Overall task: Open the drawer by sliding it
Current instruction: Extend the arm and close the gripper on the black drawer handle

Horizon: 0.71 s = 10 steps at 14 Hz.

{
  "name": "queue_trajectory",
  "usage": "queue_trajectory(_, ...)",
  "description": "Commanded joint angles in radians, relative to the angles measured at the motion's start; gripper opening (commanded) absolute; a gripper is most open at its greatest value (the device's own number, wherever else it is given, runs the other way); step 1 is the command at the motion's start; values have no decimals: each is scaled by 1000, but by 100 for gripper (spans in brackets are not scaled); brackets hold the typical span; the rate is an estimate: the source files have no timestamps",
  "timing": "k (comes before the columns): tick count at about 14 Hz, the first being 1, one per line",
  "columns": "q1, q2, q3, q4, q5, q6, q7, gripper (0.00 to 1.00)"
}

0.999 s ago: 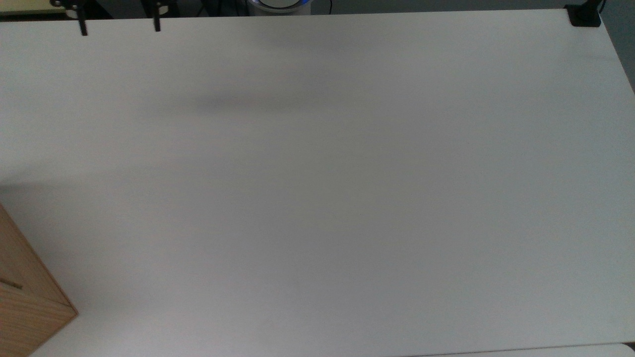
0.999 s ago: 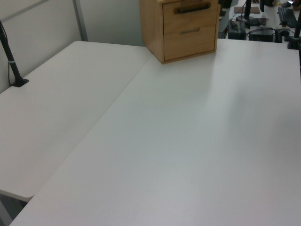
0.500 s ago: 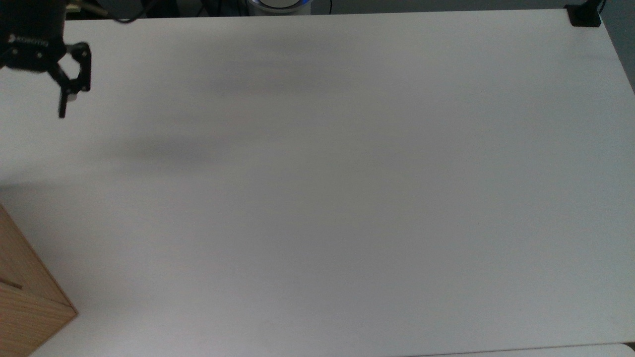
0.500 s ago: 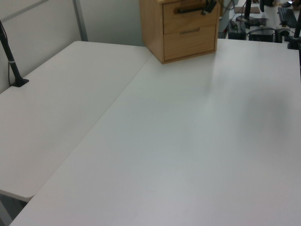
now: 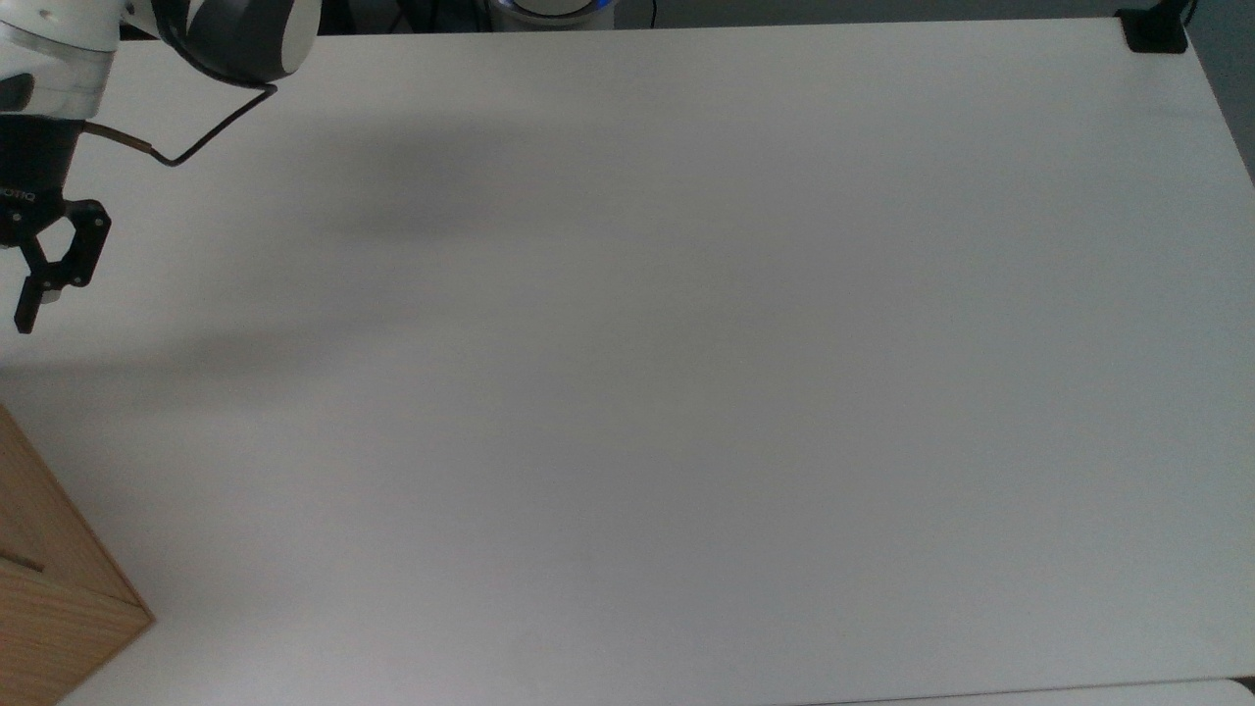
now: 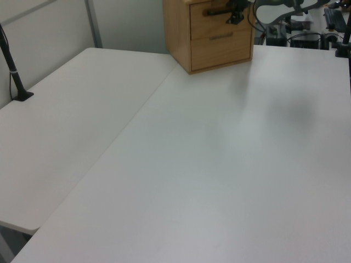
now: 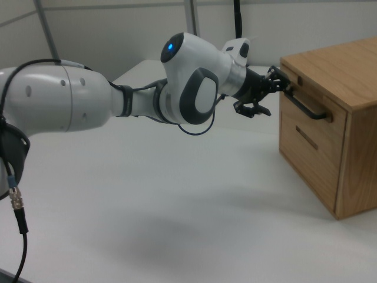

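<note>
From the top view, your end effector hangs open at the left edge, the cabinet cornered below. Left view: the drawer sits shut, top of the cabinet at the worktop's far end. Right view: fingers reach the bar handle's near end. Handle runs horizontal; drawer faces you. Rigid wood on rails should slide easily, so grip mid-bar.

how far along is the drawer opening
Done: the tool has reached the front of the cabinet, beside one end of the black handle, fingers spread. In hand: closing in on that bar; no grasp visible. Left: grip and slide the drawer out; its front sits flush, closed.
</note>
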Motion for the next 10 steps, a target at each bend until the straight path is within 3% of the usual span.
queue_trajectory(1,-11,54,-13,61,-18,43,-102,79)
queue_trajectory(4,-38,117,-23,75,-18,169,-190,78)
queue_trajectory(6,-46,145,-39,119,-30,181,-263,70)
queue_trajectory(7,-46,156,-44,131,-30,181,-294,64)
queue_trajectory(10,-46,157,-46,135,-32,181,-319,34)
